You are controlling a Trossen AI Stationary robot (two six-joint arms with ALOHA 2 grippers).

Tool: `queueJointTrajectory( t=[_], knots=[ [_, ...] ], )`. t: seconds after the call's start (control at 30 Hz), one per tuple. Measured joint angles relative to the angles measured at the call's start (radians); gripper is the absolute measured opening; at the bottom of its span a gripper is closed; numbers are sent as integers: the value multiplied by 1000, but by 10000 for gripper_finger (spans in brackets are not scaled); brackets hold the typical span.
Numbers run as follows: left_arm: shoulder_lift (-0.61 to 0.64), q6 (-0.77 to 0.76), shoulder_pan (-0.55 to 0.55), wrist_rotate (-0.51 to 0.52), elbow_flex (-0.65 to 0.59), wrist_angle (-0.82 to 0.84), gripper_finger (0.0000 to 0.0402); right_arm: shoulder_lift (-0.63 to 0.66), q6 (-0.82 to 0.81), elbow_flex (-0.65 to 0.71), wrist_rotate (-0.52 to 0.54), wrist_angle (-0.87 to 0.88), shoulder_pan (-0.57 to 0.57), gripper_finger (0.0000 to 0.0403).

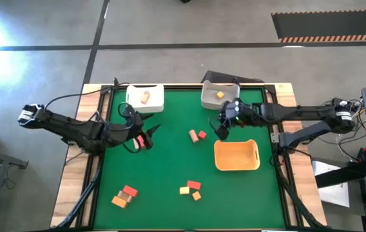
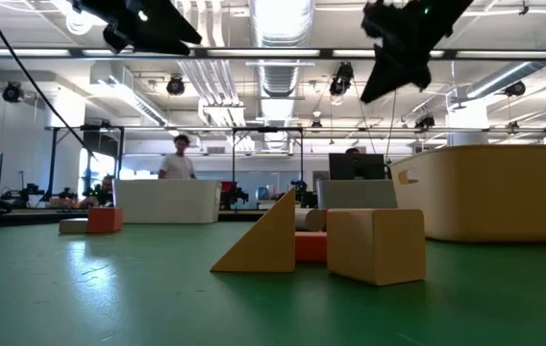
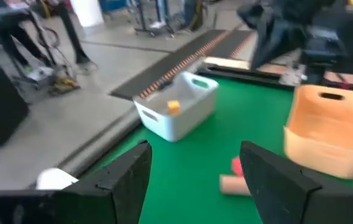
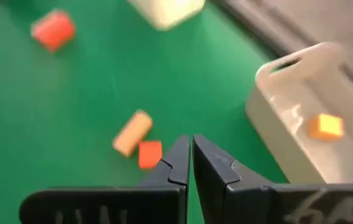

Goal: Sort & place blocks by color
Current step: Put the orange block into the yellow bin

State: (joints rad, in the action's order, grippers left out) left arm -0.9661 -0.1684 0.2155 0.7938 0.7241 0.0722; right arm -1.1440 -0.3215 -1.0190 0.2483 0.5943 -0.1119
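My left gripper [image 1: 148, 135] is open and empty above the mat's left half [image 3: 195, 155], with a red block [image 1: 140, 140] lying on the mat right beside it. My right gripper [image 1: 222, 132] is shut and empty [image 4: 192, 144], hovering near the right white bin [image 1: 220, 95], which holds an orange block [image 4: 325, 126]. A tan cylinder [image 1: 193, 135] and a red block [image 1: 202, 135] lie on the mat between the grippers. The left white bin [image 1: 145, 96] holds a tan block. More blocks lie near the front edge, one group to the left [image 1: 125, 195] and one in the middle [image 1: 192, 189].
An orange tray [image 1: 236, 155] stands on the green mat right of centre, just near-side of my right gripper. The low view shows a tan wedge [image 2: 263, 235] and a tan cube [image 2: 374, 245] close up. A person [image 2: 179, 159] stands in the room beyond the table.
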Motion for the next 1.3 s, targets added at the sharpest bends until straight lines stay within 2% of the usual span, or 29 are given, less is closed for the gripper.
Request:
queueJointTrajectory(
  t=[0.13, 0.33, 0.43, 0.6, 0.8, 0.93, 1.1, 1.3],
  knots=[
    [-2, 96, -75, -12, 3, -52, 228, -48, 171, 9, -176, -9, -98, 8],
    [-2, 189, -235, -51, 5, -93, 228, -123, 416, 19, -244, -80, -176, 20],
    [-2, 235, -327, -107, 4, -93, 228, -168, 515, 14, -300, -132, -193, 46],
    [-2, 284, -418, -121, 3, -95, 228, -243, 632, 1, -311, -159, -196, 114],
    [-2, 333, -433, -122, 1, -90, 228, -330, 763, -2, -337, -175, -192, 191],
    [-2, 333, -433, -122, -6, -90, 228, -354, 804, -2, -348, -187, -191, 227],
    [-2, 326, -433, -122, -11, -91, 228, -385, 793, -62, -353, -156, -182, 250],
    [-2, 305, -433, -122, -11, -91, 228, -502, 820, -229, -354, 21, -147, 254]
  ],
)
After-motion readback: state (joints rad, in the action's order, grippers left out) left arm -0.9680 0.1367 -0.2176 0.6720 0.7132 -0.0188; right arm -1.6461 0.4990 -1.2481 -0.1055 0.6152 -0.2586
